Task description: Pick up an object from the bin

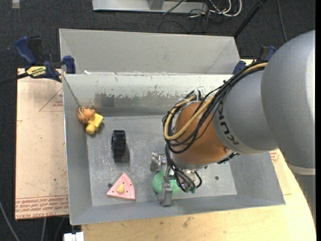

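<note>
My gripper [162, 178] is down near the bin's front wall, right of the middle. Its two metal fingertips [165, 197] stand on either side of a small round green thing [158, 184] on the bin floor. The near fingertip touches the green thing, while a small gap shows at the far one, so the gripper reads as open around it. The near finger hides the green thing's middle. A pink wedge with darker spots [122, 188] lies flat to the left, apart from the gripper.
A black ribbed wheel-like piece [119, 145] lies left of the middle. A yellow and orange toy [90, 119] sits in the back left corner. The arm with its orange cover and cables hangs over the right half of the bin.
</note>
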Controlling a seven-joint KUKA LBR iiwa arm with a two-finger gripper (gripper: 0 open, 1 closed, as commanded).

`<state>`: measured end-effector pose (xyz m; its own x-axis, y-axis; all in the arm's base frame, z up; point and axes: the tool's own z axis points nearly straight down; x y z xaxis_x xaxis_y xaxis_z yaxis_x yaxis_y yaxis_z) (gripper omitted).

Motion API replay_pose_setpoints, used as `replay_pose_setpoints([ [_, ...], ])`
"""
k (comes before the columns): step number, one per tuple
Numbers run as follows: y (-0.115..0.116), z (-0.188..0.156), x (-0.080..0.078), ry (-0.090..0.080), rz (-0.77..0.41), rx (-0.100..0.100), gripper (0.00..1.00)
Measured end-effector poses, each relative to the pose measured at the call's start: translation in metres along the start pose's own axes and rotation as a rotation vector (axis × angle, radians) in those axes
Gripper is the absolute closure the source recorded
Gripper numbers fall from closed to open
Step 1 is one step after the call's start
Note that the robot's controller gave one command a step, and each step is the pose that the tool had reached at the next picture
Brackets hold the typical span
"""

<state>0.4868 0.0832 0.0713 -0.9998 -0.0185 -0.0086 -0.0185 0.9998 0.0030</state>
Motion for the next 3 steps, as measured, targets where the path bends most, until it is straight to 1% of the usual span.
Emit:
replay_pose_setpoints([
  [1, -0.024, 0.001, 0.004, 0.008, 0.042, 0.002, 1.00],
  [2, -0.024, 0.001, 0.004, 0.008, 0.042, 0.002, 1.00],
  [3, -0.013, -0.048, 0.005, 0.016, 0.055, 0.004, 1.00],
])
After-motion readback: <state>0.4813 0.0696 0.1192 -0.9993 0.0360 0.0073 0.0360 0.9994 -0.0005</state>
